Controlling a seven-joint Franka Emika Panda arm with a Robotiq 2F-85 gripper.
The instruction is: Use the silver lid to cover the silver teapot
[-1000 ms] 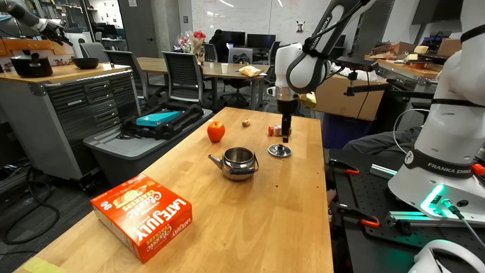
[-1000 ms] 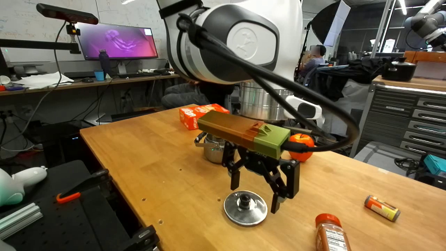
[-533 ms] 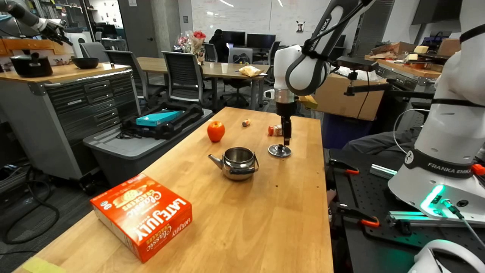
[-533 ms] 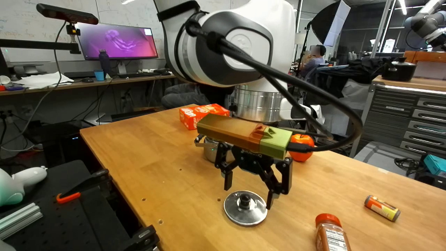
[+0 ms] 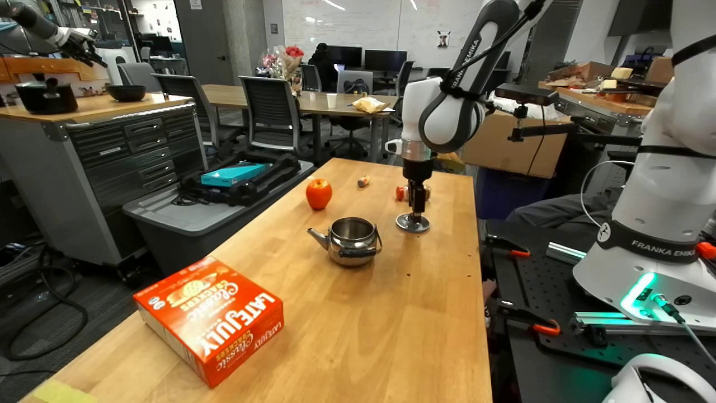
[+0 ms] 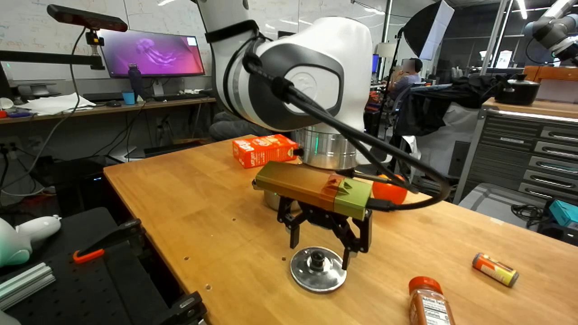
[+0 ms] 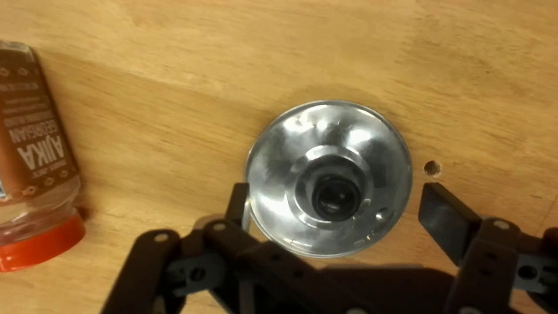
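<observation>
Across the lower half of the wrist view, the pincer (image 7: 336, 194) has its two fingers (image 7: 447, 224) spread wide to either side of one silver lid (image 7: 328, 172), which lies flat below; they have hold of nothing. At frame left a finger overlaps the lid's rim, touching or not I cannot tell; at frame right a strip of wood shows between. One red-capped jar (image 7: 39, 144) lies at the left edge of the same frame. In an exterior view, one silver teapot (image 5: 351, 243) stands upright at the centre, its mouth uncovered, below and left of the lid with wood between them. One apple (image 5: 319, 194) sits above and left of it, one cracker box (image 5: 210, 319) at lower left, both near the left edge of the table (image 5: 425, 336). From the teapot downward, a broad stretch of wood runs between box and right edge, past which are two orange-ended clamps (image 5: 528, 319). At lower right in an exterior view, one small cylinder (image 6: 496, 269) lies near the jar.
</observation>
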